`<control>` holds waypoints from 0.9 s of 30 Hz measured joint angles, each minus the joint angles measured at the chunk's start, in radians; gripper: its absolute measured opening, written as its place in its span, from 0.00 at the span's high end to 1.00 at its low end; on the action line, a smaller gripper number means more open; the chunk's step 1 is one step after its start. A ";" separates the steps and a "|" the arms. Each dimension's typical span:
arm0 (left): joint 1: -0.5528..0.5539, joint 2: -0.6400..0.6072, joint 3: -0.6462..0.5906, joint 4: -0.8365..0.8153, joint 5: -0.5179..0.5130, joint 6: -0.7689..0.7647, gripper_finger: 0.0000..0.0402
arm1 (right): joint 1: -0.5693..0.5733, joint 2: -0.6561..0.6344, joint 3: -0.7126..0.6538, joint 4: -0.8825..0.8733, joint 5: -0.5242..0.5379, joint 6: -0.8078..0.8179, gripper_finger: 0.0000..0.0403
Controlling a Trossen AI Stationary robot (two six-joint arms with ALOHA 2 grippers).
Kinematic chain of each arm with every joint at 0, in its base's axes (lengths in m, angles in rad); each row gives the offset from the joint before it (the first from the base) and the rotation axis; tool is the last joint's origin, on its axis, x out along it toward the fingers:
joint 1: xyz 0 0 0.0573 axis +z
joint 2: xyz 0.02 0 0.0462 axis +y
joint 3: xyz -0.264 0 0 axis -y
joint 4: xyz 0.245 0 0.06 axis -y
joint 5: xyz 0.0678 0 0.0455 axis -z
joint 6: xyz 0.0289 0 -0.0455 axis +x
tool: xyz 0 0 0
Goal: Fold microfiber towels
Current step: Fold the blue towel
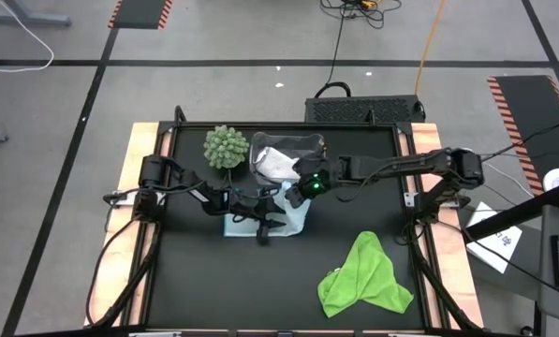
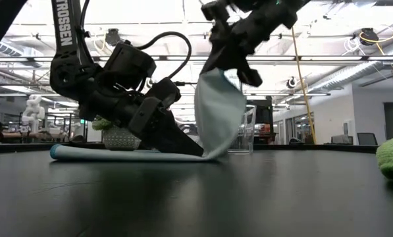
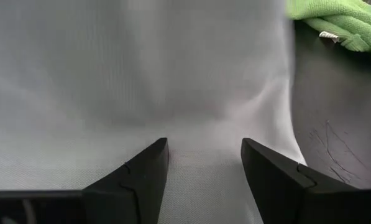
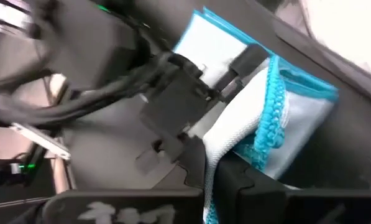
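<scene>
My right end effector point(image 2: 230, 58) is closed on one edge of the light blue towel point(image 2: 219, 112), lifting it. The low view shows the rest flat on the desk point(image 2: 196, 197) under my left end effector point(image 1: 265, 227), whose fingers point(image 3: 138, 180) stand apart, pressing.

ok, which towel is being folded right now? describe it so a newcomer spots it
On the black table, look at the middle, just in front of the clear bin. The light blue towel lies there, one edge lifted by the right end effector. Unlike the lime green towel, it is pale and half raised.
</scene>
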 joint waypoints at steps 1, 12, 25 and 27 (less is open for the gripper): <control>0.002 0.004 0.000 0.007 0.000 0.000 0.48 | 0.002 0.025 0.015 0.004 -0.002 -0.004 1.00; -0.006 0.008 -0.007 0.043 -0.019 0.048 0.48 | 0.006 0.237 0.302 -0.114 -0.061 -0.114 1.00; -0.043 -0.106 -0.062 -0.014 -0.078 0.144 0.48 | 0.005 0.245 0.313 -0.198 -0.018 -0.140 1.00; -0.050 -0.152 -0.080 -0.054 -0.110 0.154 0.48 | 0.005 0.243 0.314 -0.200 -0.017 -0.144 1.00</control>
